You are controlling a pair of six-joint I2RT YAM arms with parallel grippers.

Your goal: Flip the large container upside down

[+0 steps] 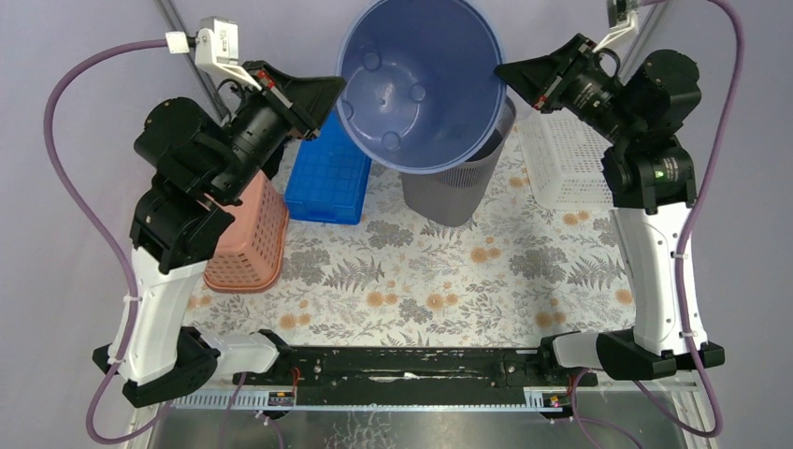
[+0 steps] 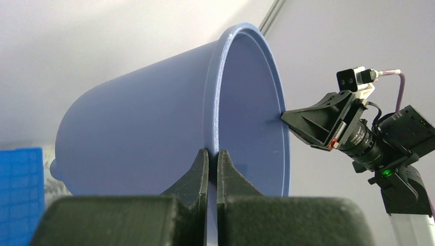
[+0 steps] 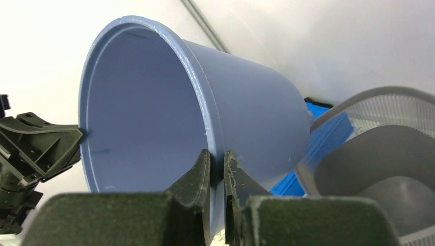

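The left tool (image 1: 339, 89) and right tool (image 1: 500, 72) each clamp the rim of the bucket (image 1: 421, 56) on opposite sides — it hangs tilted above the grey bin (image 1: 455, 192).

Top view: bright, even, diffuse light. Shadows on the tablecloth (image 1: 421, 271) are soft and faint. Focus is sharp across the frame.
Wrist views: large container (image 2: 138, 133) is in focus with soft shading and no glare. Left gripper's fingers (image 2: 199, 177), close to the lens, are dark and blurred.
Right wrist: wall (image 3: 41, 41) at upper left is washed out, near white.
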